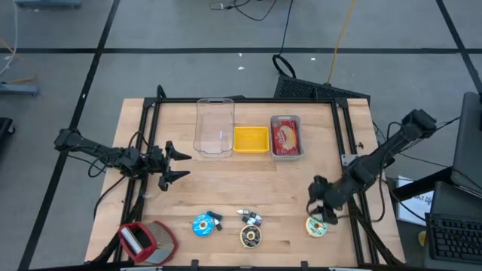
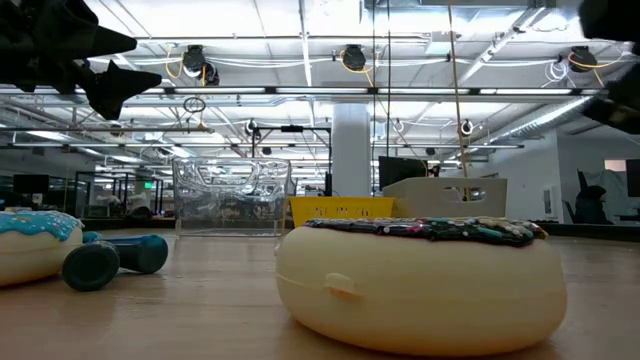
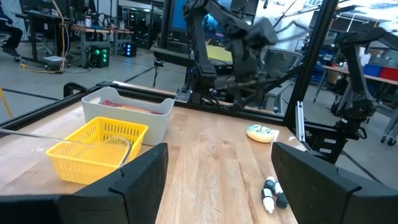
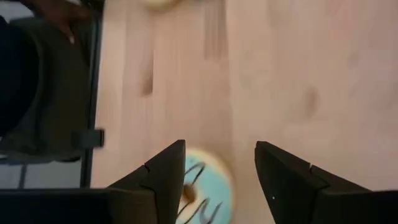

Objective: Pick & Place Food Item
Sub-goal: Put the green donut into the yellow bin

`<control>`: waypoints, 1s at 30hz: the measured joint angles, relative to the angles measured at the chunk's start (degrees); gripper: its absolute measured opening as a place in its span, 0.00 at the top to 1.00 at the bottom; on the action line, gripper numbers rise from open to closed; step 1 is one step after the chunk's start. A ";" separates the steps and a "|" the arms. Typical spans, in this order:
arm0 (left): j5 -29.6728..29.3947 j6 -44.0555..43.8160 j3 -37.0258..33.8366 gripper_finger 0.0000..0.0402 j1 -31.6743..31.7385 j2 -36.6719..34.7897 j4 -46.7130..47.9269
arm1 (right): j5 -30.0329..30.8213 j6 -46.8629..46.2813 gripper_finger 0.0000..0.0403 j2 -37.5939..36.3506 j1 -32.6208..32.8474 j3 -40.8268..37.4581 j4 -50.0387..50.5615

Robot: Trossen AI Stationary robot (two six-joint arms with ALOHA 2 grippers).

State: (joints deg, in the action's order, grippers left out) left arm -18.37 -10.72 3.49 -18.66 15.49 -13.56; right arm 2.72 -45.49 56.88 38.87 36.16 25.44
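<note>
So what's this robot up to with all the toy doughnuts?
The right gripper hangs with its jaws apart just above a green-iced doughnut near the table's front right corner, holding nothing. The left gripper waits open over the table's left side. Two more doughnuts, a blue one and a dark-topped one, lie along the front edge. At the back sit a clear tub, a yellow basket and a grey bin.

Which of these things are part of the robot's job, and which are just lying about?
Job, probably: frosted donut ahead of the right arm's open jaws; blue donut; dark donut; yellow basket; clear tub; grey bin.
Lying about: small bottles; red-and-grey box.
</note>
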 joint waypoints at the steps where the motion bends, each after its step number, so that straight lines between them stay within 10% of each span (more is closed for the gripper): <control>1: 0.02 0.00 0.00 0.30 0.00 0.00 0.00 | 0.00 -2.29 0.56 1.54 1.38 0.00 -0.43; 17: 0.00 0.00 0.00 0.30 -0.02 0.00 0.00 | 0.58 -17.76 0.60 23.20 11.02 0.31 -8.01; 30: 0.02 0.00 0.00 0.29 0.00 0.00 0.00 | -6.95 -18.18 0.68 17.61 10.74 -0.16 -3.66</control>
State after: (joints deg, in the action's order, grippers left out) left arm -18.35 -10.72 3.49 -18.66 15.49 -13.56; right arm -4.22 -63.67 74.50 49.60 36.00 21.78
